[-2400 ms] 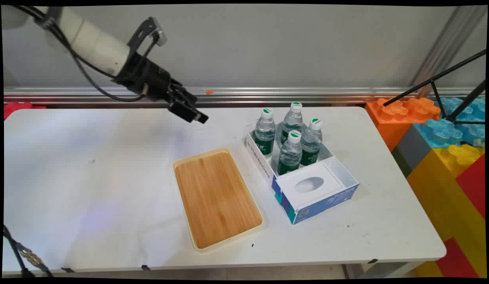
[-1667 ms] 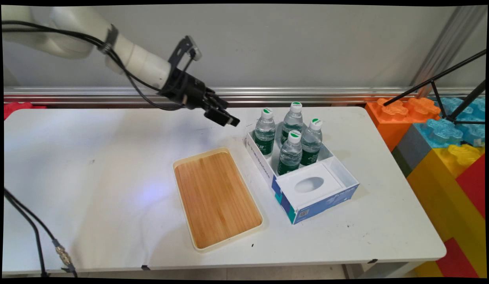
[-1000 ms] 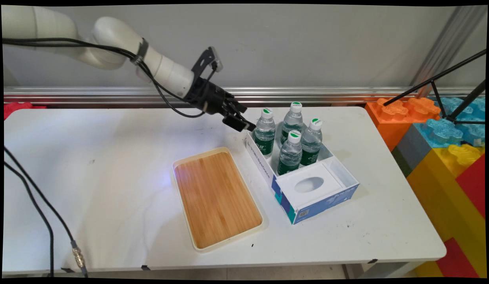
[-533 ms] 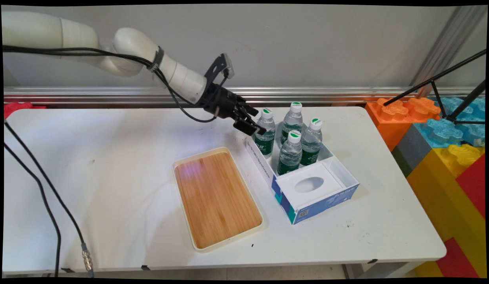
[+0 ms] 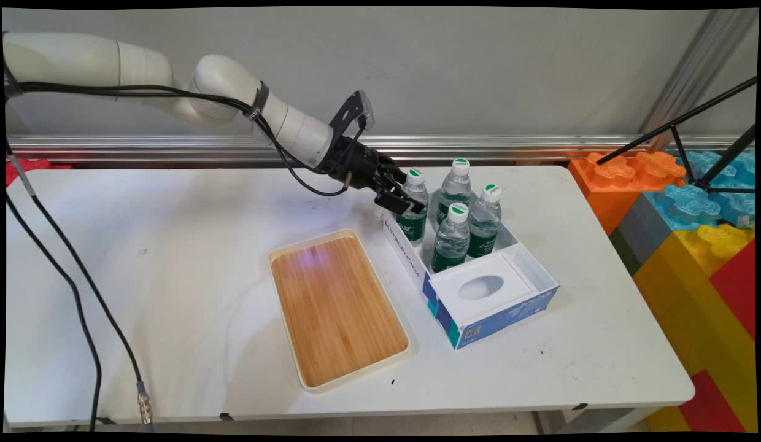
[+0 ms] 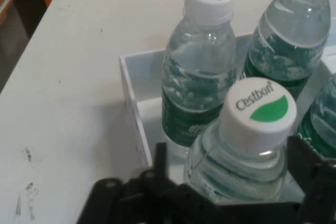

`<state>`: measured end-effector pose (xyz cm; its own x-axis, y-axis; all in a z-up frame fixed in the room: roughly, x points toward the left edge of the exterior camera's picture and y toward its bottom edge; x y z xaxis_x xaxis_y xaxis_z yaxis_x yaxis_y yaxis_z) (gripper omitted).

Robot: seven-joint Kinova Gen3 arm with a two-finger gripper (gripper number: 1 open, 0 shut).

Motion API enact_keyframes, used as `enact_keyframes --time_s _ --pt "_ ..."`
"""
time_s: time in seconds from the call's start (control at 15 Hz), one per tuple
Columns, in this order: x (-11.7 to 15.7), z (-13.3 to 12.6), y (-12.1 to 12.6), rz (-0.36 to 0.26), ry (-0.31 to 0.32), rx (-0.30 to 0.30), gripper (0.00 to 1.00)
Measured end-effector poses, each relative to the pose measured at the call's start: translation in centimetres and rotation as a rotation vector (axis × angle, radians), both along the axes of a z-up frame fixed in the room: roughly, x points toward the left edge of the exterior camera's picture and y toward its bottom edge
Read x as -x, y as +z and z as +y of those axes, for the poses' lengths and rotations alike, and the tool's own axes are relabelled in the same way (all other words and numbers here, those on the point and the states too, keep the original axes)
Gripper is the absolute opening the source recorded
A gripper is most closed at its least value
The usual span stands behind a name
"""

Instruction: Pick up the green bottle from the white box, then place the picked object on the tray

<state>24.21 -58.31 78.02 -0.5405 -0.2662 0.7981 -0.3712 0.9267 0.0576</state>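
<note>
The gripper (image 5: 407, 196) (image 6: 231, 182) is spread wide around the nearest bottle (image 5: 412, 209) (image 6: 247, 145), 1 finger (image 6: 160, 163) on one side of its shoulder and the other (image 6: 315, 182) on the opposite side; whether either touches the plastic cannot be told. In the hand view this bottle's white cap with a green patch sits between the fingers, just above the black linkage. It stands upright at the far left corner of a box (image 5: 472, 285) (image 6: 134, 114), which is open-topped, white inside and blue on its near side. 3 more bottles stand upright close by in the same compartment: 1 behind (image 5: 455, 187) (image 6: 202, 72), 1 at the right (image 5: 486, 218) and 1 nearer the camera (image 5: 451, 239). The box's near part is a white panel with an oval hole. Just left of the box, on the white counter (image 5: 141, 276), lies a wooden tray (image 5: 337, 310) with a cream rim. Black cables hang from the arm (image 5: 172, 86) down the counter's left side. Large coloured blocks (image 5: 693, 215) stand beyond the counter's right end.
</note>
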Motion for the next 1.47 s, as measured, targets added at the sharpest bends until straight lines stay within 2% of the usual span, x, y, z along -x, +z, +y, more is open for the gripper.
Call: enact_keyframes --time_s 0.07,0.8,1.07,1.47 --pt "0.1 0.0 -0.1 0.002 -0.003 0.002 0.00" --pt "0.6 -0.2 -0.1 0.022 -0.011 0.014 0.00" --pt "1.1 -0.5 2.2 0.053 0.007 0.028 0.00" --pt "2.0 0.1 7.0 0.091 0.028 0.040 0.00"
